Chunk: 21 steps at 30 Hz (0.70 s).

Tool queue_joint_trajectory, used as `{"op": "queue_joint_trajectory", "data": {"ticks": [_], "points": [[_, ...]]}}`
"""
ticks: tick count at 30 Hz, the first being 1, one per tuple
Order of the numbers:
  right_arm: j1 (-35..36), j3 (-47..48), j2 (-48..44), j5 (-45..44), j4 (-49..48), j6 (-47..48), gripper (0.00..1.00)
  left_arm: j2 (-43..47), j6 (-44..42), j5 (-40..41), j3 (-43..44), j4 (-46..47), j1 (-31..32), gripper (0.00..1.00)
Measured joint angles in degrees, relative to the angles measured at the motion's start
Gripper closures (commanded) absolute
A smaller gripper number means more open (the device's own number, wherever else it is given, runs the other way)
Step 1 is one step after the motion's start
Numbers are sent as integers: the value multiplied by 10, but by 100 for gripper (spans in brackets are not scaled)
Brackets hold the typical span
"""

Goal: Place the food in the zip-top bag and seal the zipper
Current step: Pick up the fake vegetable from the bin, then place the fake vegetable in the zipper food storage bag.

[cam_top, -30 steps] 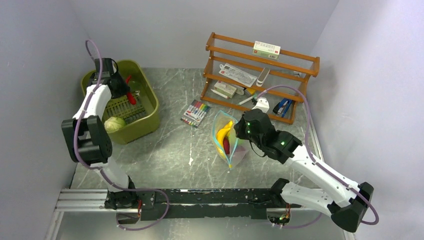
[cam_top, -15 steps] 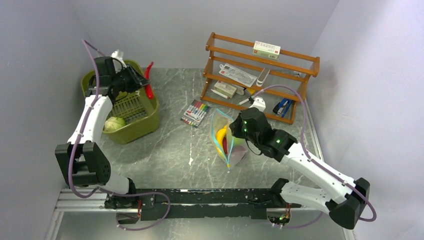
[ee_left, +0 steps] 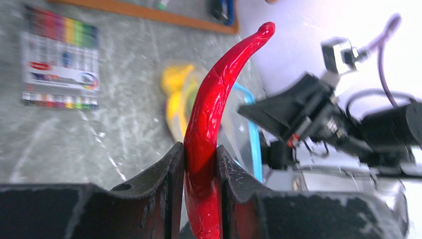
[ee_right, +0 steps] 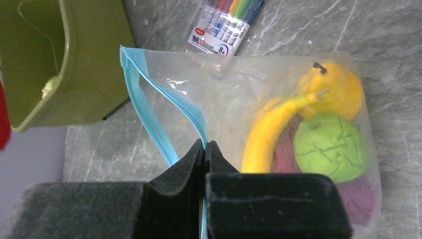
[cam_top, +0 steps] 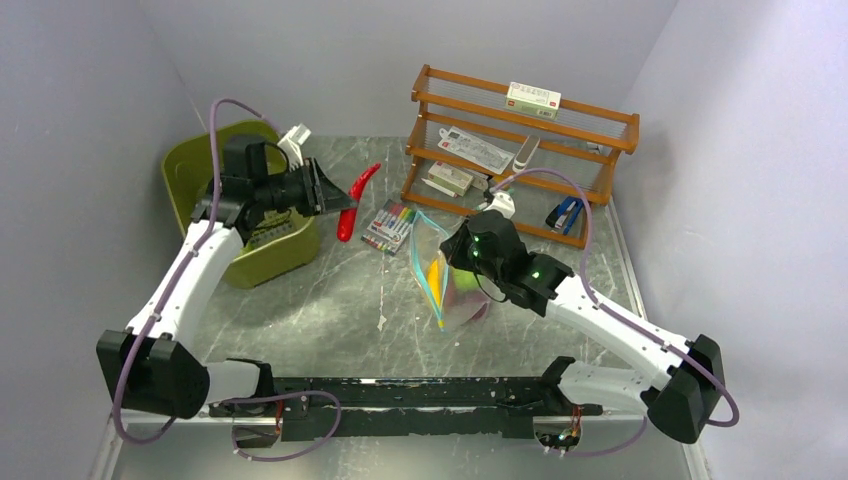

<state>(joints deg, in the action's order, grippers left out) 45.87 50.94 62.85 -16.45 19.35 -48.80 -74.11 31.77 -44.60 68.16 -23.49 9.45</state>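
Note:
My left gripper [cam_top: 330,196] is shut on the red chili [cam_top: 353,200], held in the air right of the green tub; the chili [ee_left: 209,124] stands between its jaws in the left wrist view. My right gripper [cam_top: 455,247] is shut on one side of the teal-blue zipper [ee_right: 196,122] of the clear zip-top bag [cam_top: 452,285] and holds its mouth open toward the left. Inside the bag lie a yellow banana [ee_right: 271,129], an orange-yellow piece [ee_right: 336,89], a green piece [ee_right: 328,144] and a purple-red piece [ee_right: 356,199].
The olive-green tub [cam_top: 275,250] stands at the back left, a pale green piece [ee_right: 48,85] showing inside it in the right wrist view. A pack of coloured markers [cam_top: 392,225] lies between the tub and the bag. A wooden rack [cam_top: 520,150] with stationery stands at the back right.
My left gripper has lifted the red chili out of the tub and carried it right toward the bag. My right gripper has shifted left a little, taking the bag's mouth along.

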Motion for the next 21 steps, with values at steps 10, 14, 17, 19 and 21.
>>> {"op": "queue_joint_trajectory", "data": {"ticks": [10,14,17,19,21], "points": [[-1,-11,-6,-30,-64,-33,100,25,-21,-108,-72,-6,60,85],[-1,-11,5,-31,-88,-28,100,21,-32,-126,-82,-8,76,84],[-1,-13,7,-22,-113,-23,100,9,-39,-134,-83,-11,88,83],[-1,-16,7,-11,-132,-19,100,0,-39,-134,-84,-14,96,83],[-1,-19,6,2,-150,-16,100,-10,-37,-134,-84,-14,106,83]]}}
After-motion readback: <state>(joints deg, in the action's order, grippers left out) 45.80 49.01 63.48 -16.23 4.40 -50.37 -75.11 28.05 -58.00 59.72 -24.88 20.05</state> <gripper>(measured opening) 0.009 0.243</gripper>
